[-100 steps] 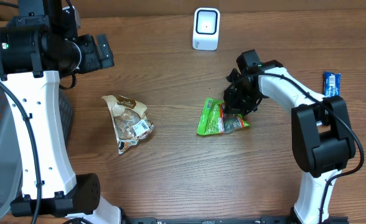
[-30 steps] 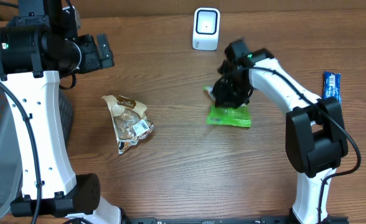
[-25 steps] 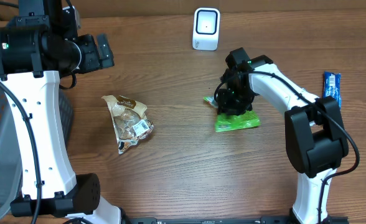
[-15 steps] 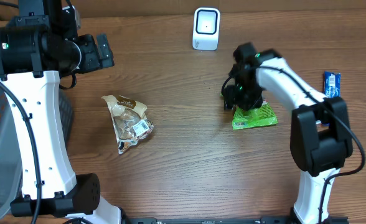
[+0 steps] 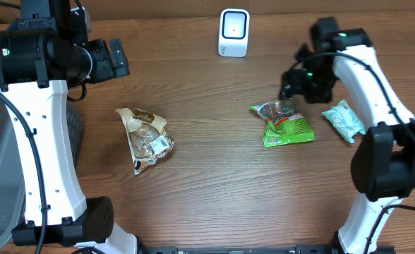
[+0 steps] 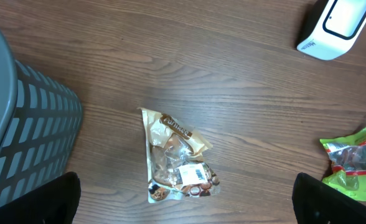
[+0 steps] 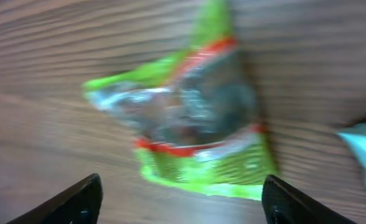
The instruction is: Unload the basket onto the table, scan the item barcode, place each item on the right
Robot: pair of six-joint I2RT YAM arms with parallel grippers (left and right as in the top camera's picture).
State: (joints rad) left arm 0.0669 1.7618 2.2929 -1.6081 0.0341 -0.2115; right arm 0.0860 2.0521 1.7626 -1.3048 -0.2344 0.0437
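Since a second ago the right end effector (image 5: 296,79) has let go of the green packet (image 5: 289,127) and risen; its fingers stand apart, empty. That packet lies flat on the desk (image 5: 207,183), below and right of the scanner (image 5: 233,32), near a pale teal packet (image 5: 344,120). Left end effector (image 6: 186,205) gapes wide above a brown snack bag (image 6: 177,168).

Scanner (image 5: 233,32) at back edge of table (image 5: 193,204); nut bag (image 5: 145,137) lies front-left, snack pouch (image 5: 285,125) front-right (small packet (image 5: 344,118) just beside it, rightward).

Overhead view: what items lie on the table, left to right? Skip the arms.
brown snack bag → white scanner → green packet → pale teal packet
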